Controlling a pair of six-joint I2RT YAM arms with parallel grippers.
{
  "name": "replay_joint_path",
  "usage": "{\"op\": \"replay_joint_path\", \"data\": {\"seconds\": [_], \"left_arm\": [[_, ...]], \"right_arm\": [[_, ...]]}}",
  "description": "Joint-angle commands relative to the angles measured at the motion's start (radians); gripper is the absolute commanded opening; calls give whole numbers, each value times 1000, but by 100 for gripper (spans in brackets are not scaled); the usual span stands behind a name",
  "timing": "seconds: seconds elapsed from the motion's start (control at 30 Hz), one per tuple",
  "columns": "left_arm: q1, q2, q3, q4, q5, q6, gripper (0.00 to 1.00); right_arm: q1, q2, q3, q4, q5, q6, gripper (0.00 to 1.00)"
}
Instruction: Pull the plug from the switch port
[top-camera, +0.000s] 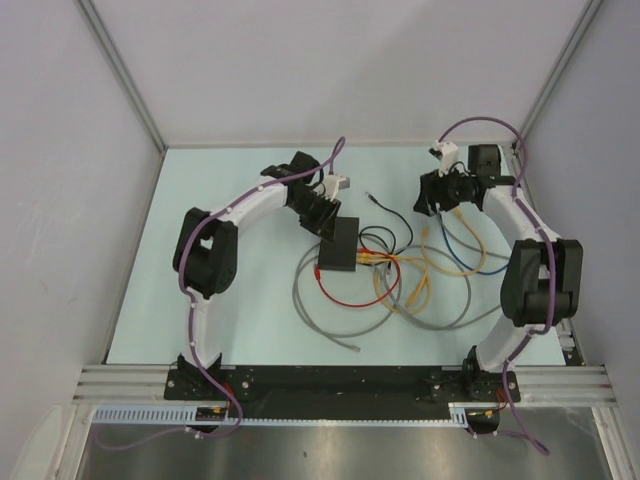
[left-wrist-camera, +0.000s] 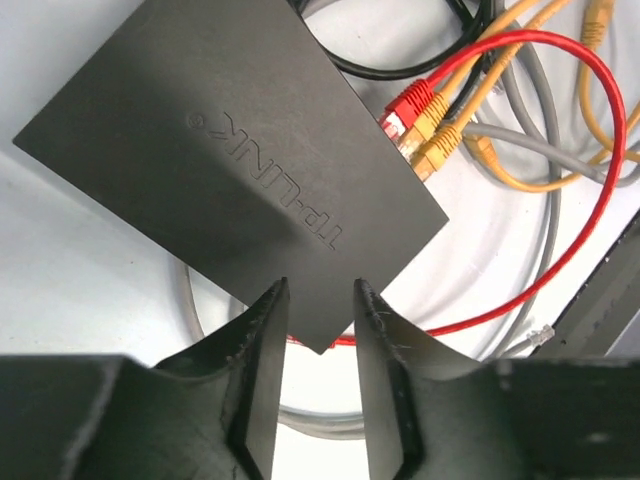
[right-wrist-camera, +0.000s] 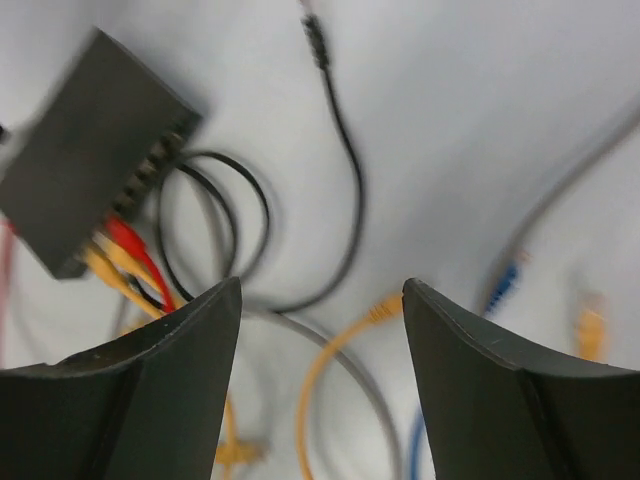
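Note:
The switch (top-camera: 339, 246) is a flat black box lying mid-table, with its socket edge facing right. A red plug (left-wrist-camera: 408, 104) and two yellow plugs (left-wrist-camera: 436, 150) sit side by side in its ports; they also show in the top view (top-camera: 375, 258). My left gripper (left-wrist-camera: 320, 298) is open with a narrow gap, its fingertips over the near corner of the switch (left-wrist-camera: 230, 160); I cannot tell if they touch it. My right gripper (right-wrist-camera: 320, 300) is open wide and empty, above loose cables, right of the switch (right-wrist-camera: 90, 150) and its red plug (right-wrist-camera: 128, 238).
A red cable (top-camera: 345, 296), grey cables (top-camera: 330, 320), yellow cables (top-camera: 440, 272), a blue cable (top-camera: 482, 250) and a black cable with a loose barrel plug (right-wrist-camera: 316, 38) lie tangled right of and in front of the switch. Grey walls enclose the table.

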Motion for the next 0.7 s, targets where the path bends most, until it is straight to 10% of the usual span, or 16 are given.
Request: {"op": "replay_joint_path", "data": {"seconds": [0.0,0.17,0.3,0.67], "left_arm": [[27,-81,3,-22,91,52,41],[59,-81,8,-55,211,97,33],[79,-12,28,-85,301,69,0],[80,66,31,-58,308,42,0]], "right_arm": [[32,130,40,72,-291,337,70],[114,233,42,113,-450,354,69],[160,305,59,97,-539,368,67],[199,414,71,193,-518,404,57]]}}
